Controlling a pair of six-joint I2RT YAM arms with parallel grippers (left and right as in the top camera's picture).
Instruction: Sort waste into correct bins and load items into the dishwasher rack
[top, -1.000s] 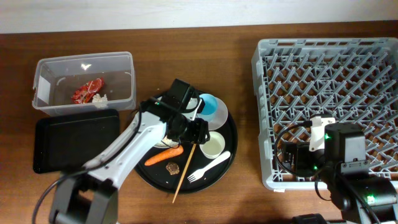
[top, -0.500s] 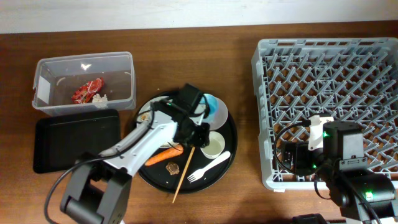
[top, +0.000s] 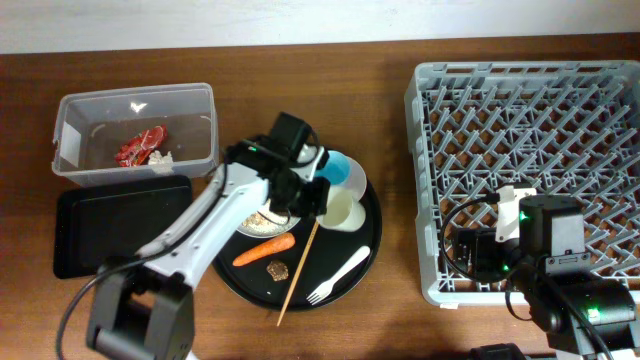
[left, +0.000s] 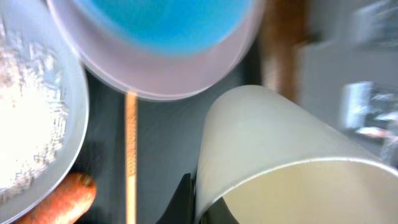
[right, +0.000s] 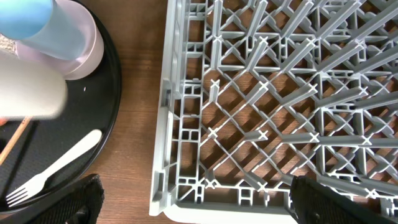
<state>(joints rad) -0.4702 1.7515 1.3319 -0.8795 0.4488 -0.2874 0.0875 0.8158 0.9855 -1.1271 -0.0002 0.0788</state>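
Progress: left end effector (top: 319, 199) has just clamped onto the small white cup (top: 342, 213) and tipped it up, so the big grey pegged dishwasher rack (top: 520, 90) is probably next.

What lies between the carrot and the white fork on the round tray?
In the overhead view, a thin wooden stick crosses between carrot and fork, brown food chunk beside it.

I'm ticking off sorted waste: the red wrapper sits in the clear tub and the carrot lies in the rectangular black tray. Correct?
No. The red wrapper is in the clear tub, but the carrot lies on the large round black tray, not in the rectangular black tray. The overhead view shows it.
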